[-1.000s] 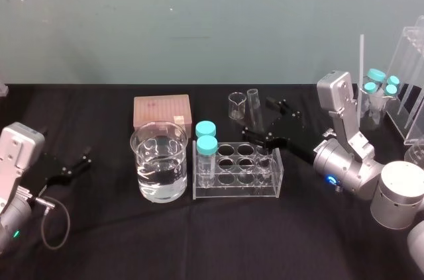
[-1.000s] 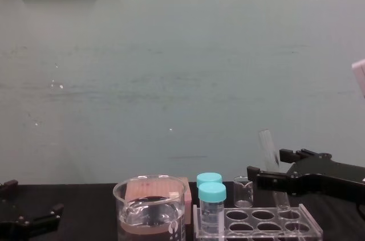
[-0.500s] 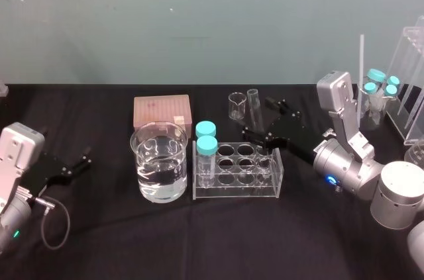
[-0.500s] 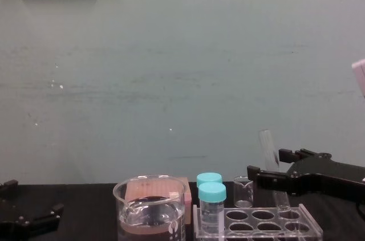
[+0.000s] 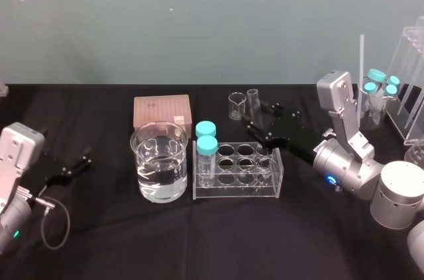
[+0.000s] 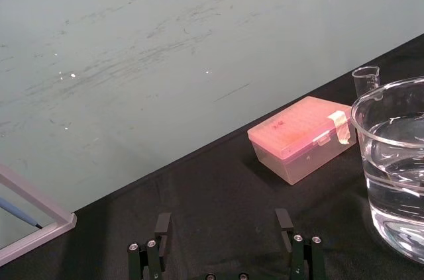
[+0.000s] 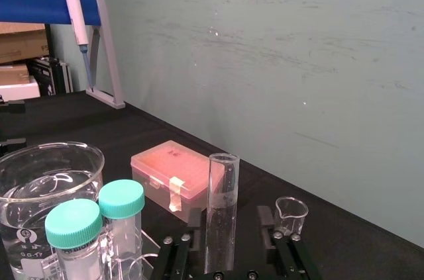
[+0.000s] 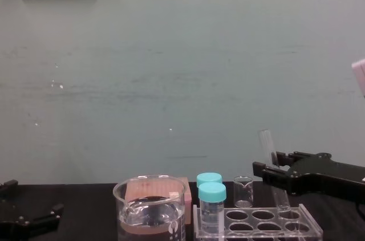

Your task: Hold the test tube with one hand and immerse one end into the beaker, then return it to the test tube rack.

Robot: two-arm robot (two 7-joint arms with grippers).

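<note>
The test tube [image 5: 254,109] [image 8: 270,158] [image 7: 222,214] stands leaning in a rear hole at the right end of the clear test tube rack [image 5: 235,192] [image 8: 258,228]. My right gripper [image 5: 260,118] [image 8: 270,171] [image 7: 230,228] brackets the tube at mid-height. Its fingers are drawn in close on either side, with a small gap still visible on one side. The beaker [image 5: 159,161] [image 8: 151,208] [image 7: 41,184] [image 6: 396,161] holds clear liquid and sits just left of the rack. My left gripper [image 5: 81,163] [image 6: 225,226] rests open at the far left of the table.
Two teal-capped vials [image 5: 206,140] occupy the rack's left end. Behind the beaker is a pink tip box [image 5: 161,109], and a tiny beaker [image 5: 236,105] stands behind the rack. Acrylic stands and more vials [image 5: 381,85] crowd the right edge. A pipette stand [image 7: 83,22] is farther off.
The right gripper's fingers have drawn in from wide open to close around the test tube. The tube, rack and left arm have not moved.
</note>
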